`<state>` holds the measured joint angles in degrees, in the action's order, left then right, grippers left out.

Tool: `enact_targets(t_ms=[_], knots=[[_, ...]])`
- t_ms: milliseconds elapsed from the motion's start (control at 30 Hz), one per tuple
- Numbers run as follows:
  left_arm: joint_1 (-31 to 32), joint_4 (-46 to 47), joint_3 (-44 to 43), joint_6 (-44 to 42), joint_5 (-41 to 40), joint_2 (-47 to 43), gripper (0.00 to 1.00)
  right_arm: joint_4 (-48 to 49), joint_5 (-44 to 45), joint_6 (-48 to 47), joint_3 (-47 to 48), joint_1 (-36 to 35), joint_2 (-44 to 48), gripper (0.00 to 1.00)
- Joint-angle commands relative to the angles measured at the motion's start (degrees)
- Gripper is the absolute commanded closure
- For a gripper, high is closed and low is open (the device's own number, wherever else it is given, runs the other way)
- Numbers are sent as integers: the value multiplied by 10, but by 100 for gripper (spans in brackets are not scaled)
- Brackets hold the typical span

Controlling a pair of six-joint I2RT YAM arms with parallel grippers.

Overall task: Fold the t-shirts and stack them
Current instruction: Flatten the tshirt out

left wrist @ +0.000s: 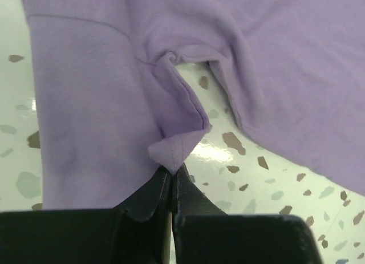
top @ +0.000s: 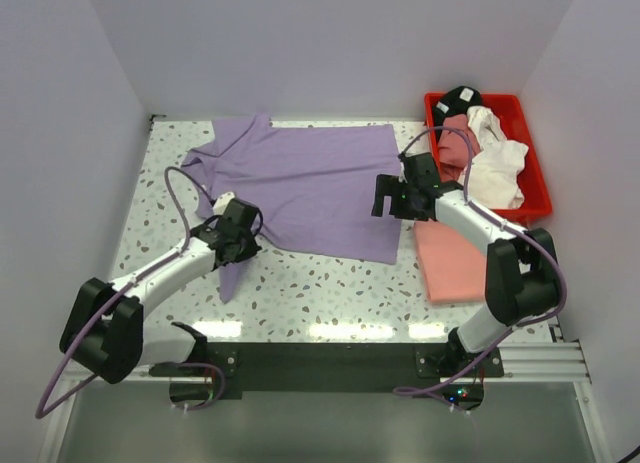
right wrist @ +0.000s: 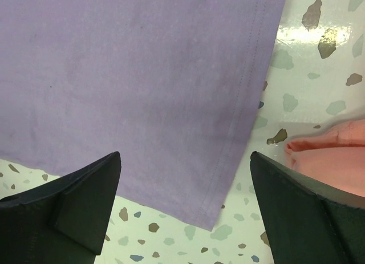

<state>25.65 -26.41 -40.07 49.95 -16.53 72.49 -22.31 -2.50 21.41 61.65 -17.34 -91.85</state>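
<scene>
Left jaws are recorded as closed on a small folded peak of the lavender t-shirt [top: 300, 178], the cloth being pinched at the very tips. Ahead of the tips, sleeve and body of the shirt are seen spread on the speckled bench [top: 320, 293], with a wedge of bare bench just to the right of the tips. Right jaws are noted wide apart, nothing gripped. The shirt's hemmed corner is seen below and between them, nearer the right-hand one. Those jaws do not touch the cloth. A folded salmon-pink t-shirt [right wrist: 336, 155] is seen flat just outside the right-hand one, apart from the lavender hem. Beyond the right jaws a red bin [top: 505, 101] is noted, in which a white shirt [top: 500, 158], a dusty-rose shirt [top: 455, 143] and a black shirt [top: 460, 98] are heaped.
</scene>
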Motion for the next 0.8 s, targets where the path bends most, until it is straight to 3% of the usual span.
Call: enact_targets(t_ms=[0, 100, 200, 267, 300, 400, 467, 500, 533, 767], knots=[[35, -5, -53, 16, -23, 17, 100, 2, 4, 2, -3, -1, 22, 1], [55, -13, -83, 5, -27, 60, 100, 1, 3, 1, -3, -1, 23, 1], [69, -28, -100, 3, -26, 98, 89, -3, 6, 0, -2, -1, 23, 1], [80, -29, -100, -1, -23, 104, 69, -2, 6, 0, -1, -1, 22, 1], [84, -30, -101, -3, -21, 101, 54, -3, 5, 1, 0, -1, 22, 1], [97, -54, -99, 2, -30, 70, 29, -3, 3, -1, 2, 0, 21, 1], [105, -87, -86, 19, -39, 28, 19, -3, 3, 0, 1, -1, 20, 1], [105, -100, -79, 36, -44, 11, 6, -3, 4, -1, 2, -1, 21, 1], [105, -122, -71, 45, -47, -23, 0, -3, 3, -1, 1, -1, 19, 1], [105, -179, 31, 124, -3, -122, 0, -3, 4, -1, 0, -1, 19, 1]])
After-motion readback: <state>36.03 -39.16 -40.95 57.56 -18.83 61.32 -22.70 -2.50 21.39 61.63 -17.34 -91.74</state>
